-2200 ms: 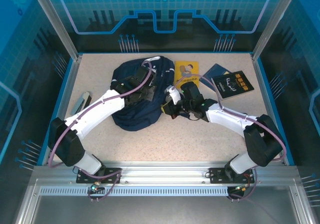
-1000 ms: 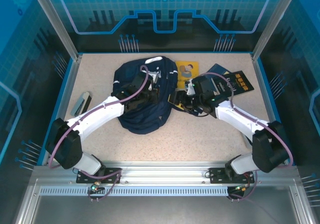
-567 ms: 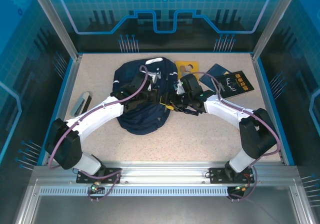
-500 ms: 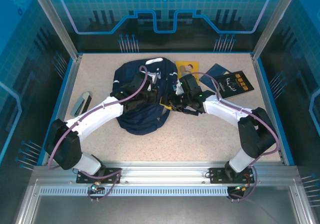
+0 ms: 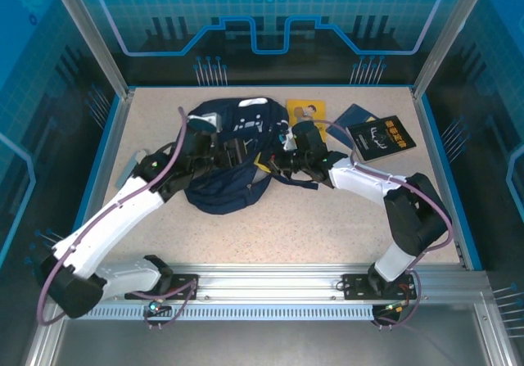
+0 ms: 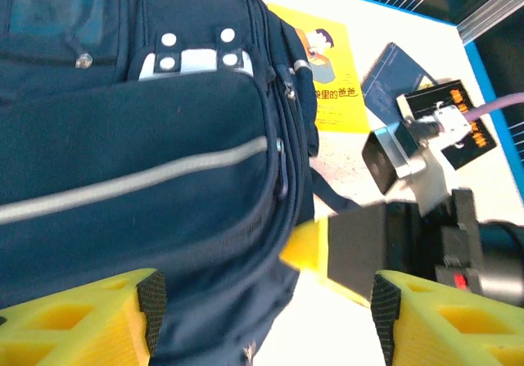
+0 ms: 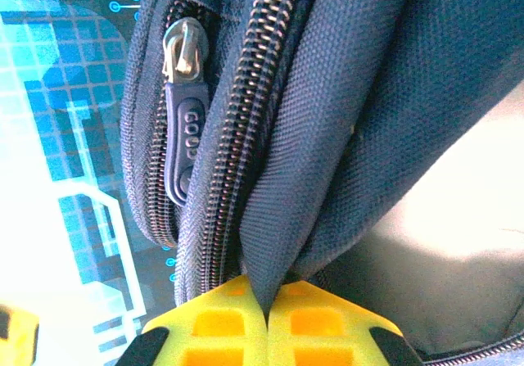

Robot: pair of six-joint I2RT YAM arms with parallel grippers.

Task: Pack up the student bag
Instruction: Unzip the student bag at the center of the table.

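The student bag (image 5: 233, 182), navy with a thin pale stripe (image 6: 139, 182) and white patches, lies at the table's middle. My right gripper (image 5: 277, 165) is at the bag's right edge. Its yellow fingers (image 7: 221, 325) are shut on a fold of navy fabric (image 7: 327, 161), with a zipper pull (image 7: 182, 145) just beside the fold. My left gripper (image 6: 268, 317) stands open over the bag's front pocket; bag cloth lies between its pads on the left side and bare table on the right. From above, that left gripper (image 5: 223, 150) sits over the bag's upper left.
A yellow booklet (image 5: 307, 112) lies behind the right gripper. A dark blue booklet (image 5: 354, 114) and a black booklet with gold print (image 5: 381, 137) lie at the back right. A grey flat case (image 5: 128, 176) lies by the left wall, partly under my left arm.
My left gripper let go of the bag and opened, and its arm swung back to the left. My right gripper moved left to the bag's edge and shut on the fabric.
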